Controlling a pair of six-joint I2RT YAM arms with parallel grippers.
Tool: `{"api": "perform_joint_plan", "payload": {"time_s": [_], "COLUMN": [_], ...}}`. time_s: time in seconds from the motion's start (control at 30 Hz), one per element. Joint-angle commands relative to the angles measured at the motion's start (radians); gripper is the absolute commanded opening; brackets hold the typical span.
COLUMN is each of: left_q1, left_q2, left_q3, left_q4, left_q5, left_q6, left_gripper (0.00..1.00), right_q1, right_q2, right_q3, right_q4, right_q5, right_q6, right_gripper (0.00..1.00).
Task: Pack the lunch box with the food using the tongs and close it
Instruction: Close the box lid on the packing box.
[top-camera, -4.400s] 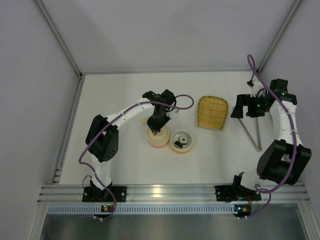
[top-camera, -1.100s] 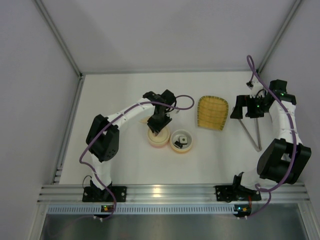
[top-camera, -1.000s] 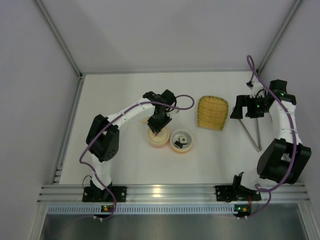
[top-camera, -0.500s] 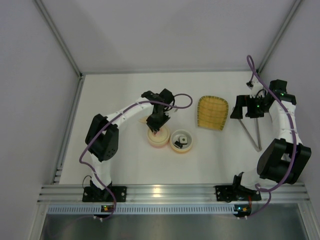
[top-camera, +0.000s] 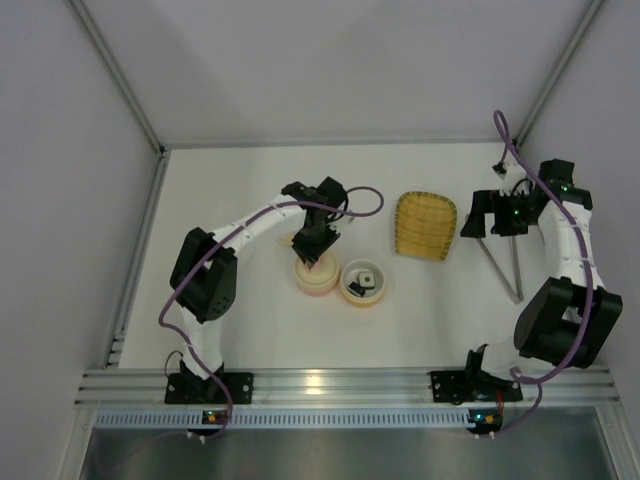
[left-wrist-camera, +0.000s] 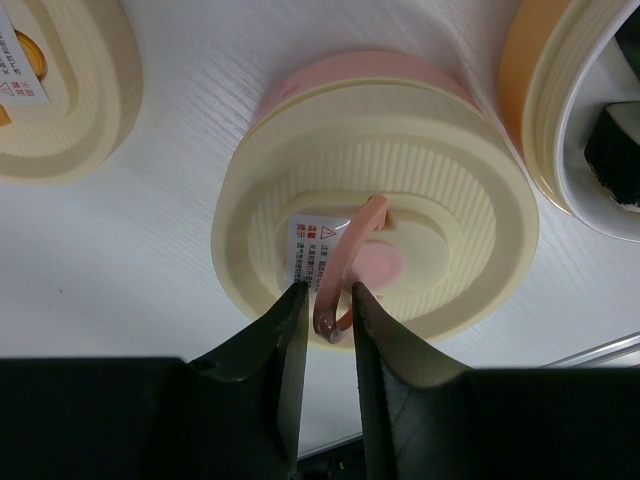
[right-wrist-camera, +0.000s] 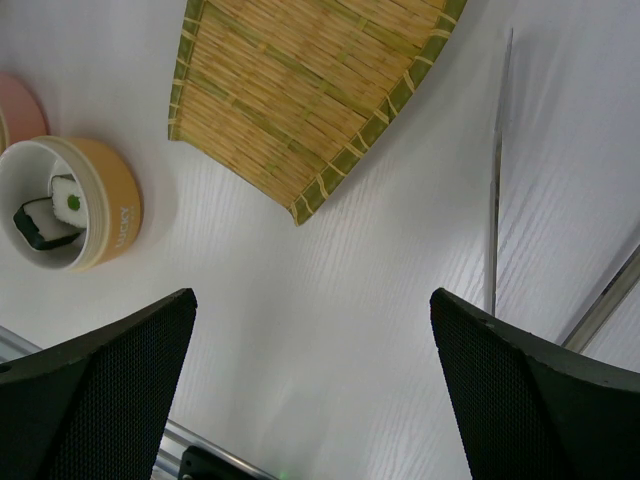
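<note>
Nearest your arm bases, the tongs (top-camera: 507, 268) lie flat on the table on the right, their joined end pointing toward you and the two arms spreading away. Nothing holds them.

Level with that joined end, near the middle of the table, you have two round tubs touching side by side. The orange tub (top-camera: 362, 284) on the right is uncovered, and the sushi-roll pieces (right-wrist-camera: 47, 218) sit inside it on its white floor. The pink tub (top-camera: 316, 279) on the left wears a cream lid (left-wrist-camera: 420, 175).

Your left gripper (left-wrist-camera: 325, 300) sits over that lid with its jaws nearly together, around but not gripping the pink loop handle (left-wrist-camera: 348, 255) that stands up from the lid's centre. Whether the lid is fully seated you cannot tell from here.

Just behind the pink tub, a second cream lid (left-wrist-camera: 70, 100) with an orange centre lies on the table, partly hidden under your left arm in the overhead view.

Farther back and to the right, the woven bamboo tray (top-camera: 425, 226) lies bare, apart from the tubs.

Your right gripper (top-camera: 480, 222) hangs between the tray and the far ends of the tongs, jaws spread wide with nothing between them.
</note>
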Motion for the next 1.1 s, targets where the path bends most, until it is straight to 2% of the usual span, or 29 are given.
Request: {"api": "perform_joint_plan", "payload": {"time_s": [0.0, 0.13, 0.8, 1.07], "left_q1": [0.005, 0.005, 0.005, 0.003], "left_q2": [-0.031, -0.032, -0.049, -0.114], "left_q3": [-0.013, -0.027, -0.161, -0.058], "left_q4": [0.023, 0.028, 0.106, 0.043], "left_q5": [0.011, 0.011, 0.076, 0.131], "left_q6": [-0.006, -0.006, -0.015, 0.025], "left_gripper": [0.31, 0.35, 0.35, 0.33], "right_q1": [0.013, 0.013, 0.011, 0.011], "right_q2": [-0.004, -0.001, 0.003, 0.006], "right_q3": [-0.006, -0.005, 0.009, 0.015], "right_q4": [0.030, 0.030, 0.022, 0.022], "right_q5": [-0.025, -0.025, -0.021, -0.032], "right_q6": [-0.007, -0.006, -0.012, -0.009], "right_gripper": [0.99, 0.99, 0.99, 0.99]}}
